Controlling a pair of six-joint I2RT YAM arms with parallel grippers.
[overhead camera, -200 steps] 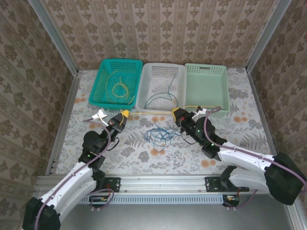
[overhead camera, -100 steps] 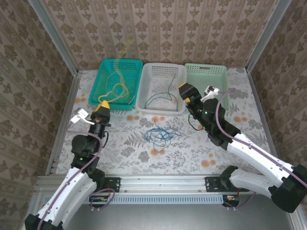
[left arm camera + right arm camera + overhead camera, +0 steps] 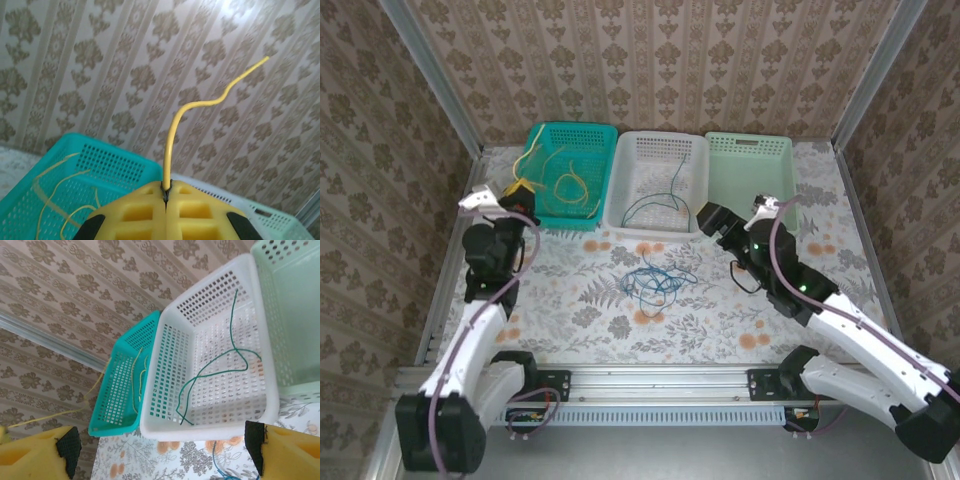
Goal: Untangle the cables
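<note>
- Left gripper (image 3: 165, 196) clenches a thin yellow cable (image 3: 169, 150) that rises, wavy, toward 1 o'clock.
- Right gripper (image 3: 161, 442) is released, jaws wide.
- Blue cables (image 3: 653, 283) lie tangled mid-table.
- Green cable (image 3: 234, 320) lies in the white basket (image 3: 170, 365) at 12 o'clock.

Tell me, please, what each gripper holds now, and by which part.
The left gripper pinches a yellow cable between its fingertips, a little back from one free end, which sticks out past them. The right gripper is open and holds nothing.

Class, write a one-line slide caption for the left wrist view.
Left gripper, jaws shut on a yellow cable, teal basket beyond.
</note>
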